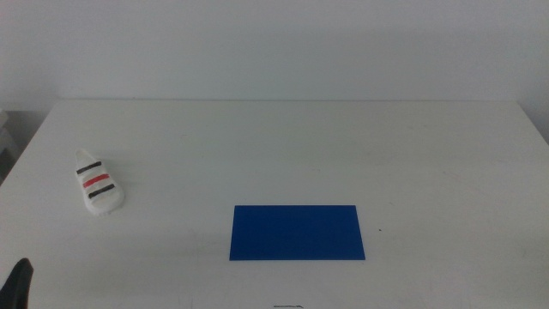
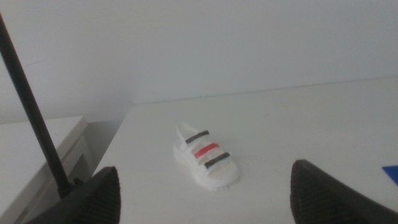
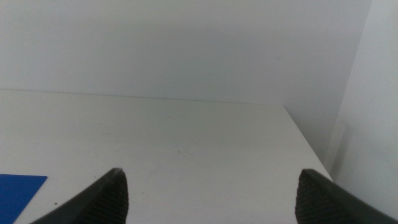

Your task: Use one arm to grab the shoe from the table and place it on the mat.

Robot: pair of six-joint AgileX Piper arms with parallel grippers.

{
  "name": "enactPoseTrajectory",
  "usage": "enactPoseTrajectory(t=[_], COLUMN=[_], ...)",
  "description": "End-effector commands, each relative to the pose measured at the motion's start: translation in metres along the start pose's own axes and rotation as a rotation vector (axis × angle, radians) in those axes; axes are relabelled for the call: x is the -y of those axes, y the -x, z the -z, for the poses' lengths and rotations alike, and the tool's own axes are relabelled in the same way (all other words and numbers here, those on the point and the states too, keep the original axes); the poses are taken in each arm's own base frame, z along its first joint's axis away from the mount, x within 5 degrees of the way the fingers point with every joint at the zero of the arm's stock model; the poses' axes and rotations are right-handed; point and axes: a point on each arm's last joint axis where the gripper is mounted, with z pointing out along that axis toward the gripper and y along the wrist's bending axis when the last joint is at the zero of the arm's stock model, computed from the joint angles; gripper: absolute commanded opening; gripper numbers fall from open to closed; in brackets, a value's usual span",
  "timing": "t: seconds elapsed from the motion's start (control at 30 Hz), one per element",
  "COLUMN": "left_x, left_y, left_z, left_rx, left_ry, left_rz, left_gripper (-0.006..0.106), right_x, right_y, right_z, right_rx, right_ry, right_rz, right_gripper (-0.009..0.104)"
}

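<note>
So far nothing is gripped: the shoe lies on its sole on the table, well over toward the left side and well apart from the mat, which lies flat near the front middle. The left gripper waits raised at the front left corner (only a dark tip of it shows at the bottom edge of the middle view), and its jaws stand wide apart with nothing between them. Its wrist camera looks straight at the shoe, which suggests this arm is the natural one to do the grab, being the nearer. The right gripper is out of the middle view, its jaws likewise spread and empty, facing bare table with only a corner of the mat in sight.

The shoe's long axis runs from back-left to front-right in the middle view, slightly angled off the table's edge; its three straps cross that axis. Which end is toe I cannot tell. A grasp across the narrow width would probably suit.
</note>
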Motion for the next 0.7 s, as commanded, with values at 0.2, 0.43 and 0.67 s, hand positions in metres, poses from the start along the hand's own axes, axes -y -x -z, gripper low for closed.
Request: enactPoseTrajectory(t=[0.2, 0.43, 0.67], left_x=[-0.003, -0.014, -0.021], left_y=[0.029, 0.118, 0.167], left_z=[-0.007, -0.063, -0.13], left_rx=[0.017, -0.168, -0.461], left_ry=[0.004, 0.015, 0.034], left_rz=[0.046, 0.064, 0.118], left_gripper=[0.094, 0.094, 0.094], right_x=[0.001, 0.001, 0.001], right_y=[0.014, 0.014, 0.014], right_z=[0.003, 0.003, 0.003], right_rx=[0.113, 0.113, 0.113], right_ry=[-0.008, -0.008, -0.008], right_rz=[0.013, 0.013, 0.013], right_gripper=[0.094, 0.094, 0.094])
